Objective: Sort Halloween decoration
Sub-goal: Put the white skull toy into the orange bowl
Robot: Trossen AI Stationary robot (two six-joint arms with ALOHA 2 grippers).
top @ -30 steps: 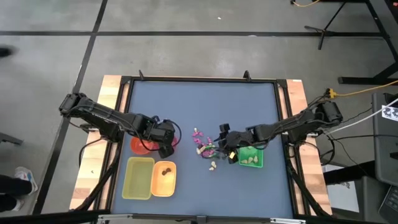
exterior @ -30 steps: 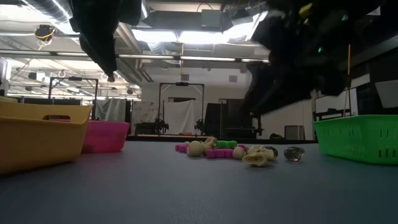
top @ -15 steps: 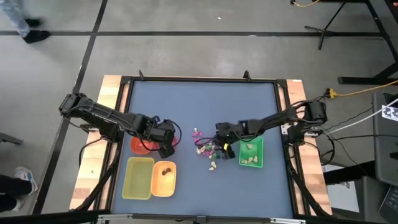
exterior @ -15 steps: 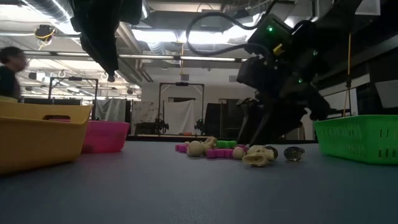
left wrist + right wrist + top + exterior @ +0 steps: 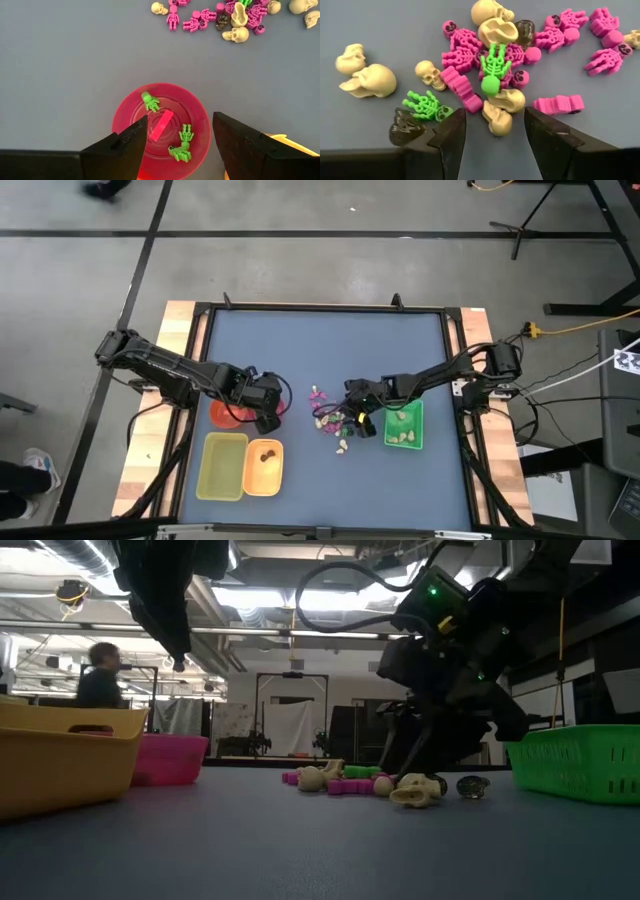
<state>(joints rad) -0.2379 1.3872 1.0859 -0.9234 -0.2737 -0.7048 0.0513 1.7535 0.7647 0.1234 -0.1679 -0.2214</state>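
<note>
Right wrist view: right hand (image 5: 490,132) hangs half open over the trinket pile (image 5: 490,75), picking; next, I judge, closing on one cream skull (image 5: 497,116).

bare blue table (image 5: 330,350) behind the trinket pile (image 5: 335,418), green tray (image 5: 404,427) crowding its right, pink bowl (image 5: 232,412) left

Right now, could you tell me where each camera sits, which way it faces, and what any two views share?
High view: overhead, straight down; both arms, left hand, right hand.
Low view: table height, level across the table into the room; arms drop in from above.
Left wrist view: above the pink bowl; own open fingers.
Right wrist view: close over the trinket pile; own open fingers.
Shared: both wrist views show the pile; the low view too.
</note>
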